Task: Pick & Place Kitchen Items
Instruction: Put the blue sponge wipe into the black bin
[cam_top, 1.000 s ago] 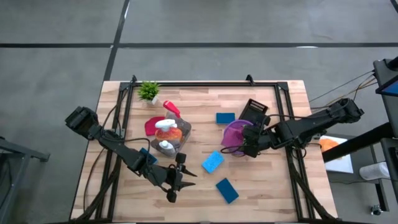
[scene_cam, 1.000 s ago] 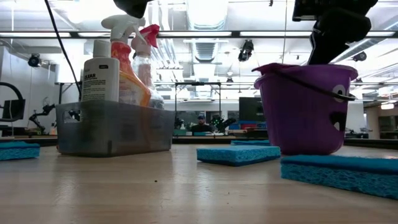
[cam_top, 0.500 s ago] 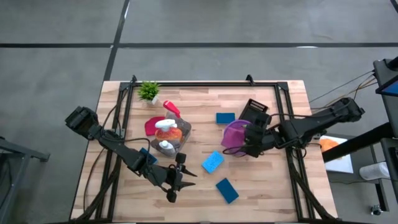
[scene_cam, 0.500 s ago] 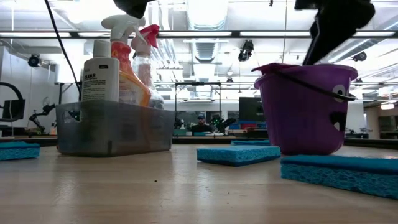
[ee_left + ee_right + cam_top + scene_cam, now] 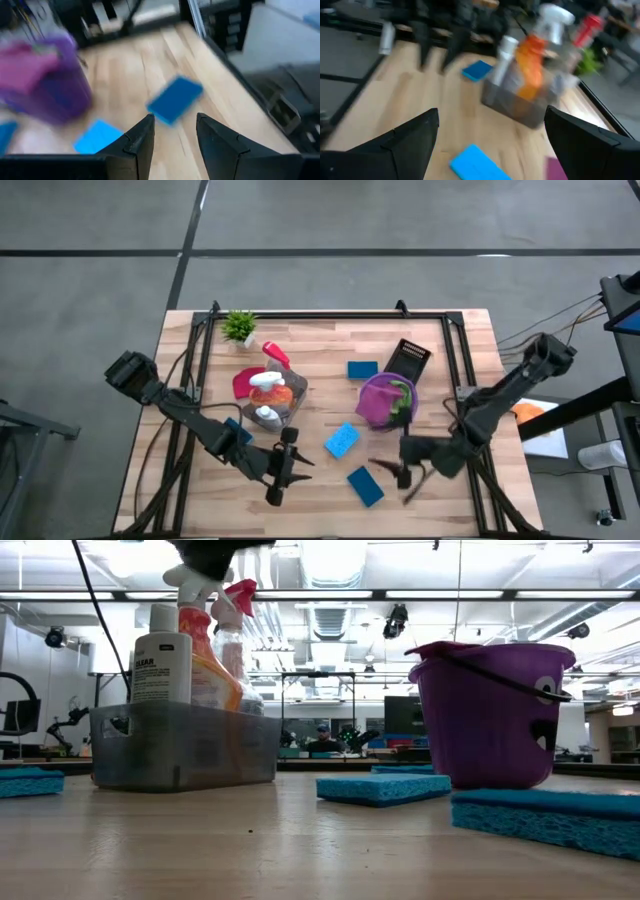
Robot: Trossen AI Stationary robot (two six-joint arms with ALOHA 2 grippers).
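A purple bucket [image 5: 383, 402] [image 5: 490, 712] stands on the table right of centre, with magenta and green cloths [image 5: 399, 394] inside. Blue sponges lie flat on the wood: one [image 5: 341, 440] at the middle, one [image 5: 365, 485] near the front, one [image 5: 362, 368] farther back. A clear bin [image 5: 273, 402] [image 5: 182, 745] holds the orange spray bottle [image 5: 205, 650] and smaller bottles upright. My right gripper [image 5: 396, 474] [image 5: 492, 145] hovers wide open near the front sponge. My left gripper [image 5: 279, 472] [image 5: 175, 145] is open at the front left, with nothing between its fingers.
A small potted plant [image 5: 238, 326] stands at the far left. A red cloth [image 5: 243, 381] lies beside the bin, and a black flat item [image 5: 408, 357] lies behind the bucket. Another sponge [image 5: 232, 430] lies under my left arm. A black frame [image 5: 455, 370] borders the table.
My right gripper has opened wide, left the purple bucket, and swung quickly toward the table's near edge, close to the front sponge. A green cloth now shows in the bucket, which has stayed in place.
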